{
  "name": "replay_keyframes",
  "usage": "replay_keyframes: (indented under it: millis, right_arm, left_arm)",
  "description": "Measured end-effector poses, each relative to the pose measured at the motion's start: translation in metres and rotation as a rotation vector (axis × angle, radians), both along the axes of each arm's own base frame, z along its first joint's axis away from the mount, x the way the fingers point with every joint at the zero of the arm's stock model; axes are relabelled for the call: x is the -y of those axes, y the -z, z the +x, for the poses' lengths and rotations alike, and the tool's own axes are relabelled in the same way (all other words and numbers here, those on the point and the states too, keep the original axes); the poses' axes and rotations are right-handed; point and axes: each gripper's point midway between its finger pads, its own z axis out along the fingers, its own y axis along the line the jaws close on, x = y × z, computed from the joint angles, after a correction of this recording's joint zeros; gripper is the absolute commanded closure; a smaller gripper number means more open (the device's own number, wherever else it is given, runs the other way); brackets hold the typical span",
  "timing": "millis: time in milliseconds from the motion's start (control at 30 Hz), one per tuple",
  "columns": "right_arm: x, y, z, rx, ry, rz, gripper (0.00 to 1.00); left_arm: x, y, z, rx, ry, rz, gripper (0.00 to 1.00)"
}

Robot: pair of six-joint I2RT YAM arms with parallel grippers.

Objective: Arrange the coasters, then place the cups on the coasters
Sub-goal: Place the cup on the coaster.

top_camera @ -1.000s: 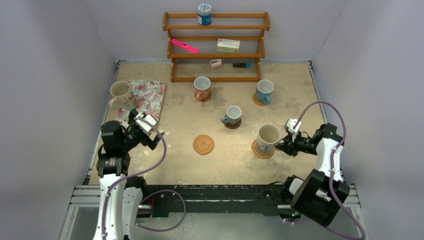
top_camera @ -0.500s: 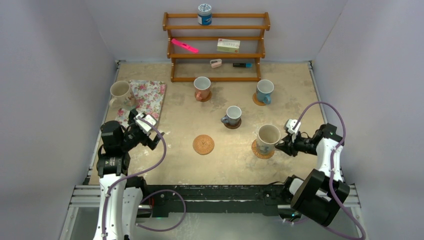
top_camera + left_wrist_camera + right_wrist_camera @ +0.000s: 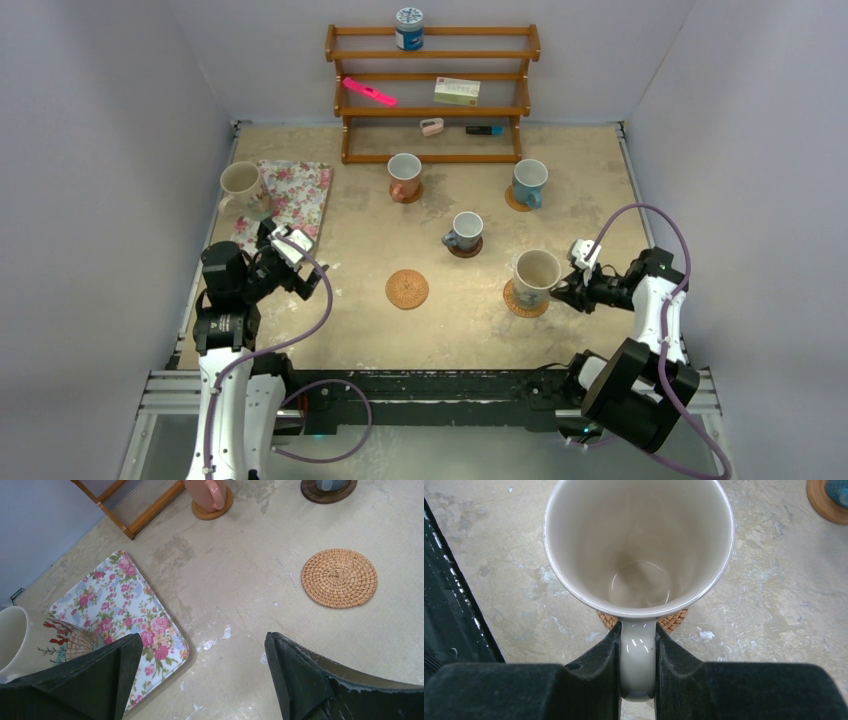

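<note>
The left jaws stand spread as wide as they go, holding nothing, above bare worktop. Just outside their left finger is the second cream mug, at the edge of the floral mat. Whether it stands on the cloth I cannot tell. Ahead and to their right lies the one bare coaster, where that mug belongs. It looks like stiff, heavy, glazed ceramic that will slip and chip, so a grip across the handle or over the rim wall would suit it. The right jaws are pinched shut on the handle of the other cream mug, which stands directly ahead of them, over a woven coaster.
</note>
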Motion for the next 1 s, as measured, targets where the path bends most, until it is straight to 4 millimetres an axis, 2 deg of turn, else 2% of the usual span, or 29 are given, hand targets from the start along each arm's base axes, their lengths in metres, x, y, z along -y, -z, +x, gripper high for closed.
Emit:
replay_keyframes:
  millis: [1000]
  right_arm:
    - [-0.0025,-0.0003,-0.0035,0.006,-0.018,0.0,0.67]
  left_arm:
    - [0.0007,-0.0001,-0.0003,0.001,0.005,0.0,0.0]
